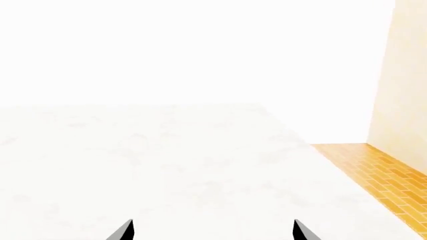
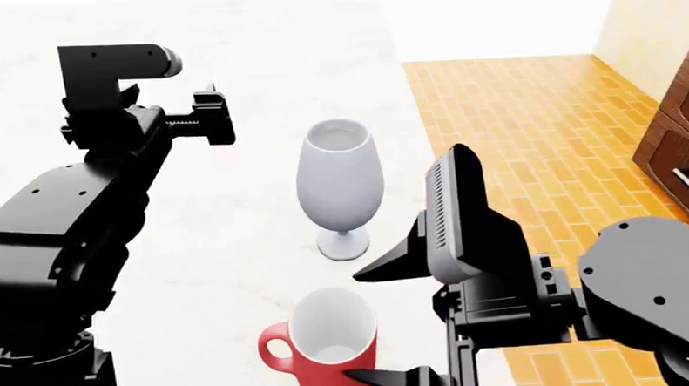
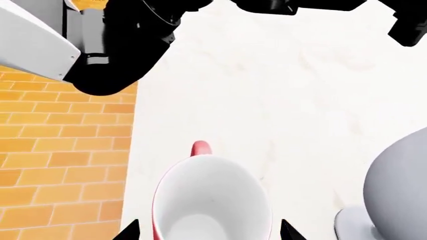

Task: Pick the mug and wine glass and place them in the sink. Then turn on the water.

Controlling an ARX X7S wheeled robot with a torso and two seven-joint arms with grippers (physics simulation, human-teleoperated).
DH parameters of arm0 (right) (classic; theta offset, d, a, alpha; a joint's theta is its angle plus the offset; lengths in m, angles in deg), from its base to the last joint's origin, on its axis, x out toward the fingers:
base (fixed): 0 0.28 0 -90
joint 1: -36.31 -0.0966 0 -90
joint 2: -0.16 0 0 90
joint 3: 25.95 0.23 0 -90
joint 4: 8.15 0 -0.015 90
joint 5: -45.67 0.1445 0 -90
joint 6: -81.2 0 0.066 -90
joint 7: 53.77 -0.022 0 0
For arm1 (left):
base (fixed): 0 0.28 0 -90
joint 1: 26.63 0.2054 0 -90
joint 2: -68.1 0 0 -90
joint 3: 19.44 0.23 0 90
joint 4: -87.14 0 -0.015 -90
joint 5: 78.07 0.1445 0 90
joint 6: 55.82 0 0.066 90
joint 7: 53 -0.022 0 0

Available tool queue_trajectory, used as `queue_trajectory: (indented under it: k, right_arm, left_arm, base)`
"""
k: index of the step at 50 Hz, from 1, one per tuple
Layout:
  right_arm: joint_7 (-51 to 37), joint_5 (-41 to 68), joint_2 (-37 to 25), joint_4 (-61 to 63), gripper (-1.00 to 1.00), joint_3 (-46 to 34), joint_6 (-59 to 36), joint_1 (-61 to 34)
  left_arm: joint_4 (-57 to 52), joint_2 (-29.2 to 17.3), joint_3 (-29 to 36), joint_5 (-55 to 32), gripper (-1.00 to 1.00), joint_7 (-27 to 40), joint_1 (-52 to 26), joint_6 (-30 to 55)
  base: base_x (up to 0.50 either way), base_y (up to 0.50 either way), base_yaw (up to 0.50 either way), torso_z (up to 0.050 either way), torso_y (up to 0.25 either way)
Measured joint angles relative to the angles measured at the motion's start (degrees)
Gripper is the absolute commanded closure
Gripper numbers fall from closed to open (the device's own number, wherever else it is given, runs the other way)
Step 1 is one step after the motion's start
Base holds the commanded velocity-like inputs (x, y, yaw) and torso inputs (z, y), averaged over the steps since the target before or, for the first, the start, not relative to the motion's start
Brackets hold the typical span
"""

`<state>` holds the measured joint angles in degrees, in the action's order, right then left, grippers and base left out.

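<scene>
- The right gripper (image 2: 385,322) is wide open and it stands around the mug (image 2: 323,351); in the right wrist view the two finger tips show on both sides of the mug body, with a free gap on each side; nothing is gripped at this moment.
- The mug stands upright on the white marble countertop (image 2: 259,101), near the edge toward the robot; its handle (image 3: 201,148) points away from the right gripper, so the fingers should close on the round body and not on the handle.
- The wine glass (image 2: 341,186) stands upright just behind the mug, apart from it; one finger (image 2: 394,261) of the right gripper passes between the two, near the foot of the glass, so the closing should be slow and not push sideways; the glass has a narrow foot and will probably tip easily.
- It seems good to bring the gripper a little lower before closing, so that the pads hold the middle of the mug wall; the surface is glossy and may slip when the hold is too high.
- The left gripper (image 2: 208,120) hovers over bare countertop, well apart from both things; its tips in the left wrist view stand apart, so it is open and empty.
- The sink does not show in any view; after the lift the mug must be carried to it.
</scene>
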<state>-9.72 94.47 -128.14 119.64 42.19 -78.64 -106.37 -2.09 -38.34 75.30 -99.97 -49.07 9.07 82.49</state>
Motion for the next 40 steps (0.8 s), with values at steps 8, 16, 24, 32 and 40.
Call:
queue_trajectory:
  k: [8,16,24,32,40]
  right_arm:
    - [0.37,-1.06,0.46,-1.23,-1.00,-1.44,1.47,0.40]
    - [0.83,-2.22,0.98,-2.69,-1.00,-2.98,2.97,0.81]
    - [1.36,-3.36,1.62,-4.17,-1.00,-4.59,4.49,1.19]
    - [1.83,-4.32,2.24,-5.52,-1.00,-5.97,5.89,1.53]
    - [2.29,-5.18,2.92,-6.73,-1.00,-7.36,6.96,1.49]
  left_arm:
    - [0.09,-0.04,0.10,-0.08,-1.00,0.14,0.04,-0.16]
    - [0.23,-0.09,0.19,-0.17,-1.00,0.25,0.13,-0.35]
    - [0.63,-0.17,0.26,-0.20,-1.00,0.29,0.28,-0.73]
    - [0.95,-0.26,0.38,-0.25,-1.00,0.35,0.29,-0.96]
    - [1.35,-0.35,0.46,-0.30,-1.00,0.37,0.34,-1.28]
  base:
    - [0.00,0.00,0.00,0.000,0.000]
    - [0.00,0.00,0.00,0.000,0.000]
    - [0.00,0.00,0.00,0.000,0.000]
    - [0.00,0.00,0.00,0.000,0.000]
    - [0.00,0.00,0.00,0.000,0.000]
